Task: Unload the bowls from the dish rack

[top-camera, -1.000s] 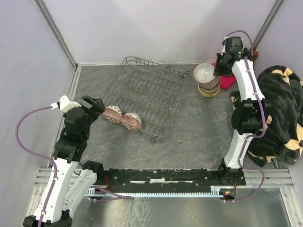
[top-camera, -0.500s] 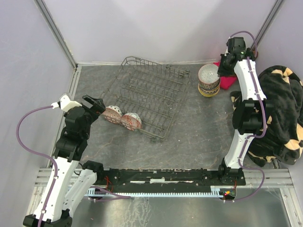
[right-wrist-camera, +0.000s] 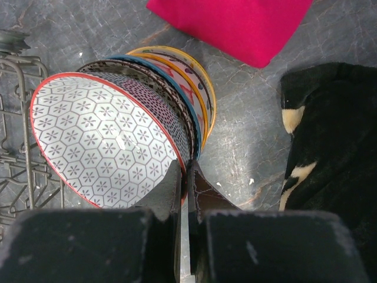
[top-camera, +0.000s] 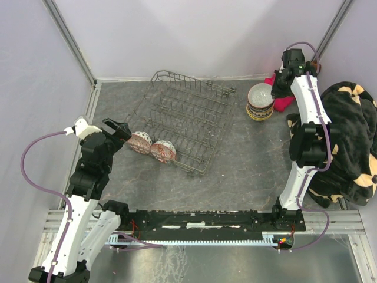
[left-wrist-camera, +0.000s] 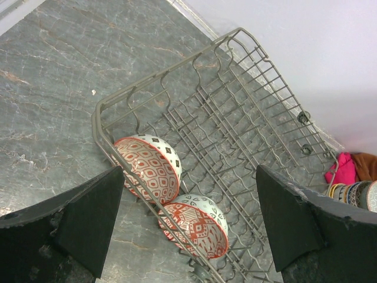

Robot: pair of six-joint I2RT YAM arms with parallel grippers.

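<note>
Since one second ago the right gripper has carried its bowl a little to the right and down, from above the stack to the top of it; the left arm has not changed place.

Now the right gripper is closed narrow on the rim of the top bowl, one finger inside the rim and one outside. This bowl is white with a small star pattern inside and a red edge. It is tilted, with its opening turned toward the rack, and it leans into the other bowls of the stack. I cannot tell if it sits fully in them. The stack stands on the tabletop just right of the far corner of the rack, beside a pink cloth and near a black blanket.

The left gripper is spread wide and holds nothing. It hovers just left of the rack's near-left corner. Two bowls are in that corner of the rack, both standing on edge between the wires: a red-patterned bowl and, touching it on the right, a second bowl. Both lie ahead of the open fingers, apart from them.
</note>
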